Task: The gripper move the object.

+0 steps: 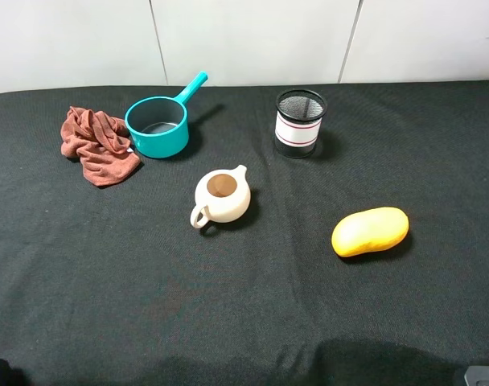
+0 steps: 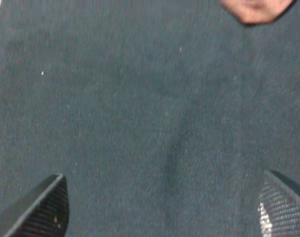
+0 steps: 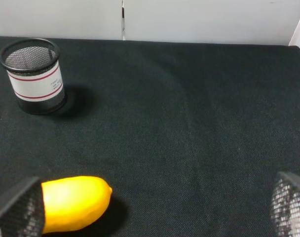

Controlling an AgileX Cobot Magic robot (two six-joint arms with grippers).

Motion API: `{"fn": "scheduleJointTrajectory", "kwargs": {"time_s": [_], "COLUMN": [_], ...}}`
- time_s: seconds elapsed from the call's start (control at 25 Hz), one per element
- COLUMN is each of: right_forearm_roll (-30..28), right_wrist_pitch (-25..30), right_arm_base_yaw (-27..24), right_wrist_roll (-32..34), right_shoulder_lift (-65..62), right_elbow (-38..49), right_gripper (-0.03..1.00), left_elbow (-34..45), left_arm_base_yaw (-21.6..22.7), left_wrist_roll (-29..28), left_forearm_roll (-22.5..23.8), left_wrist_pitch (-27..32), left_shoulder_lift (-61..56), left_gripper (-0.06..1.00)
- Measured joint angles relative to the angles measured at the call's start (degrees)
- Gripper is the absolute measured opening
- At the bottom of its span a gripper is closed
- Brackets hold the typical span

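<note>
A yellow mango (image 1: 370,232) lies at the right of the black table and a cream teapot (image 1: 221,195) with no lid stands in the middle. My right gripper (image 3: 155,207) is open and empty, raised near the front edge. The mango (image 3: 73,202) lies well below and ahead of its fingers (image 3: 19,210). My left gripper (image 2: 160,212) is open and empty over bare cloth near the front left. Its fingers (image 2: 41,207) are wide apart. In the exterior view only a tip of each arm shows, at the bottom corners.
A teal saucepan (image 1: 158,125) and a crumpled rust-brown cloth (image 1: 96,143) sit at the back left. The cloth's edge also shows in the left wrist view (image 2: 256,10). A black mesh cup (image 1: 299,121) stands at the back centre; it also shows in the right wrist view (image 3: 34,74).
</note>
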Motion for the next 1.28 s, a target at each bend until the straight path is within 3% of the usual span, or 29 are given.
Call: {"fn": "scheduleJointTrajectory", "kwargs": {"time_s": [0.28,0.64,1.28], "right_forearm_roll": [0.00,0.00,0.00], "right_wrist_pitch": [0.00,0.00,0.00], "right_arm_base_yaw": [0.00,0.00,0.00], "right_wrist_roll": [0.00,0.00,0.00], "right_shoulder_lift": [0.00,0.00,0.00], "right_elbow": [0.00,0.00,0.00], "right_gripper": [0.69,0.69,0.69], "left_elbow": [0.18,2.57,2.57], "left_arm_base_yaw": [-0.17,-3.60,-4.13], "left_wrist_roll": [1.70,5.09,5.56], "left_forearm_roll": [-0.07,-0.68,-0.82], "left_wrist_pitch": [-0.11,-5.61,-5.80], "left_shoulder_lift": [-8.15,-8.14,-8.14], "left_gripper": [0.76,0.76,0.76]}}
